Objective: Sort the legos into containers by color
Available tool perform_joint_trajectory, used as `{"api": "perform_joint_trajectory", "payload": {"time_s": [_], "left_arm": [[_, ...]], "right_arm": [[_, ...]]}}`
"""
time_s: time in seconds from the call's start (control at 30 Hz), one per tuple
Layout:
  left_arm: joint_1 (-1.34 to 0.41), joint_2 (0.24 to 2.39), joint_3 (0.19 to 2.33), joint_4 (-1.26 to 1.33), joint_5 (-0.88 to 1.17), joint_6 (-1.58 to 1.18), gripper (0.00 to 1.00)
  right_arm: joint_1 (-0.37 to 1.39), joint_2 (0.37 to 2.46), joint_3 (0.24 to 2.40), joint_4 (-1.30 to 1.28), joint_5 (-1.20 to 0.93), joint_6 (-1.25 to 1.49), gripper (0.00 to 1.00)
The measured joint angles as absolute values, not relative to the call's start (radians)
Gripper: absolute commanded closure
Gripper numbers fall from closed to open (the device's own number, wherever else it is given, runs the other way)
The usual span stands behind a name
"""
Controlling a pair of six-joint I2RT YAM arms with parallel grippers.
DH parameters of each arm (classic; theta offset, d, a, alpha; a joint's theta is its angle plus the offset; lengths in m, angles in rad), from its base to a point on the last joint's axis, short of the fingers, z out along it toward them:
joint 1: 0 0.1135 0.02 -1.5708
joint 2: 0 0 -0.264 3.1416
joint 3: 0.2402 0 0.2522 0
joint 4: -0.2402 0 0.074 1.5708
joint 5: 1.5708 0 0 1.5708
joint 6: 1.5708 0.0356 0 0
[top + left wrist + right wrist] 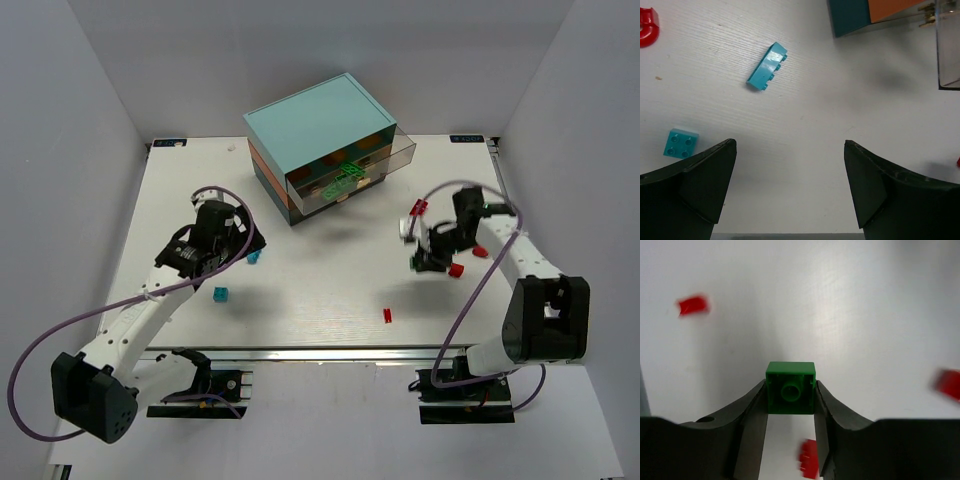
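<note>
This looks like a robotics lab test cell: a bare white wood-grain tabletop (320,290) boxed in by plain pale grey wall panels (70,150), with a black-and-white left robot arm (140,310) and matching right robot arm (520,260) bolted at its near edge, trailing looped purple cables (30,350).

Two cyan legos lie on the left half of the desk: an oblong cyan lego (767,66) and a square cyan lego (680,143). From above I count four red legos (457,270) on the right half, spread from the far edge toward the near edge. One curved red piece (647,25) shows in my left wrist view. One green lego (790,394) is pinched in my right gripper (790,402). More green legos (345,183), too tangled to count, fill one pulled-out drawer (398,152). One chest (320,125) stands at the far edge.
</note>
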State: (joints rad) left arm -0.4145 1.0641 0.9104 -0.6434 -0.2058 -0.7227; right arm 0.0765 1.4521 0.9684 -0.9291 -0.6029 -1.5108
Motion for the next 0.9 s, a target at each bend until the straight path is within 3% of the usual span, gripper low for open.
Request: {"api": "perform_joint_trajectory", "payload": {"time_s": [0.2, 0.4, 0.63, 0.67, 0.8, 0.9], "left_arm": [[-0.394, 1.125, 0.91, -0.675, -0.241, -0.743, 0.02], [-0.377, 1.174, 0.893, -0.69, -0.245, -0.753, 0.02], [-0.368, 1.158, 0.861, -0.7, -0.245, -0.768, 0.02], [-0.368, 1.15, 0.856, -0.703, -0.245, -0.77, 0.02], [-0.368, 1.114, 0.838, -0.715, -0.247, -0.784, 0.02], [-0.368, 1.083, 0.828, -0.727, -0.249, -0.793, 0.02]], "right_arm": [[0.126, 1.453, 1.396, -0.769, -0.775, -1.058, 0.95], [0.219, 1.477, 1.485, -0.471, -0.738, -0.574, 0.92], [0.29, 1.698, 1.636, -0.324, -0.609, -0.274, 0.89], [0.297, 1.718, 1.645, -0.313, -0.595, -0.248, 0.86], [0.31, 1.794, 1.715, -0.311, -0.562, -0.182, 0.56], [0.315, 1.819, 1.742, -0.311, -0.553, -0.159, 0.43]]}}
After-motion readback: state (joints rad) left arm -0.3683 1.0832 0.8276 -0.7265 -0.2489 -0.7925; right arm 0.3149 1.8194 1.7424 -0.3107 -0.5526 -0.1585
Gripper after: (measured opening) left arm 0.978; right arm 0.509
